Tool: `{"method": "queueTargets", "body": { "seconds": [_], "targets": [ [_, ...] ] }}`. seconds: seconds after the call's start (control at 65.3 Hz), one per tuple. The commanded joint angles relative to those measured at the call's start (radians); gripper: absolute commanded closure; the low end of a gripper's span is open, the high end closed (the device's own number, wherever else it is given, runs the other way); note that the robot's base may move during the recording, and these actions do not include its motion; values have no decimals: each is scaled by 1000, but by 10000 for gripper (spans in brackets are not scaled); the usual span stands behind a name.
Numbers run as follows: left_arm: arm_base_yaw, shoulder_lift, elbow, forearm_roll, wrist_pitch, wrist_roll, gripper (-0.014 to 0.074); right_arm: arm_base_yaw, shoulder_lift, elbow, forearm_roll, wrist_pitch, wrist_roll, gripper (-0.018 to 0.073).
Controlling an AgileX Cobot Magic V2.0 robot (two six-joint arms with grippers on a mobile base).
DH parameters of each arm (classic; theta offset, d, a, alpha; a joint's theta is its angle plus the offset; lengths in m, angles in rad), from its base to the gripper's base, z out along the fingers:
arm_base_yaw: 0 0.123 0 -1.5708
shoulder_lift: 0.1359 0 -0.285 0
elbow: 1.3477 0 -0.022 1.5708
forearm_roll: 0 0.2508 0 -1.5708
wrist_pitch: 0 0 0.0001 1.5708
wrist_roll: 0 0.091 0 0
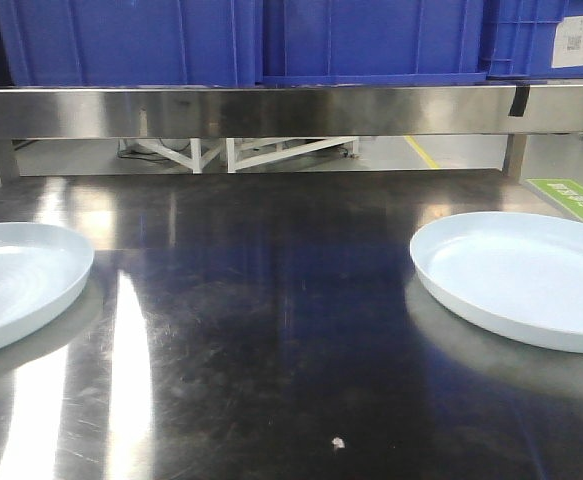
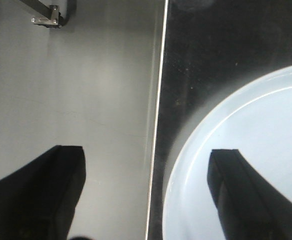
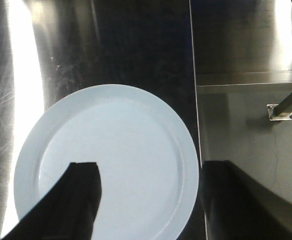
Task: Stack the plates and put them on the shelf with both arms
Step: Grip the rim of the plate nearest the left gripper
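Two pale bluish-white plates lie flat and apart on the dark steel table (image 1: 271, 300): the left plate (image 1: 16, 280) at the left edge, the right plate (image 1: 526, 275) at the right. No arm shows in the front view. My left gripper (image 2: 147, 151) hovers open over the table's left edge, one finger (image 2: 60, 190) over the floor and the other above the left plate (image 2: 266, 125). My right gripper (image 3: 150, 164) is open too, with one finger (image 3: 80, 200) over the right plate (image 3: 120, 130) and the other beyond the table's edge. Neither gripper holds anything.
A stainless shelf (image 1: 271, 110) runs across the back above the table, loaded with blue crates (image 1: 251, 40). A small pale crumb (image 1: 337, 441) lies near the table's front. Table-leg floor brackets show beside the table (image 2: 48, 20) (image 3: 281, 112).
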Motion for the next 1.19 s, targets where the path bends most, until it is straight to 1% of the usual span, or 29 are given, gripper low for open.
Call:
{"method": "queueTargets", "body": {
  "seconds": [0.0,0.735,1.179],
  "targets": [
    [-1,-33,-31,8,-40,-7,49,-3,-13,-39,-13,-60,-11,33],
    [-1,-33,-31,15,-41,-7,49,-3,-13,-39,-13,-60,-11,33],
    [-1,51,-31,4,-28,-7,49,-3,-13,-39,-13,-58,-11,33]
  ]
}}
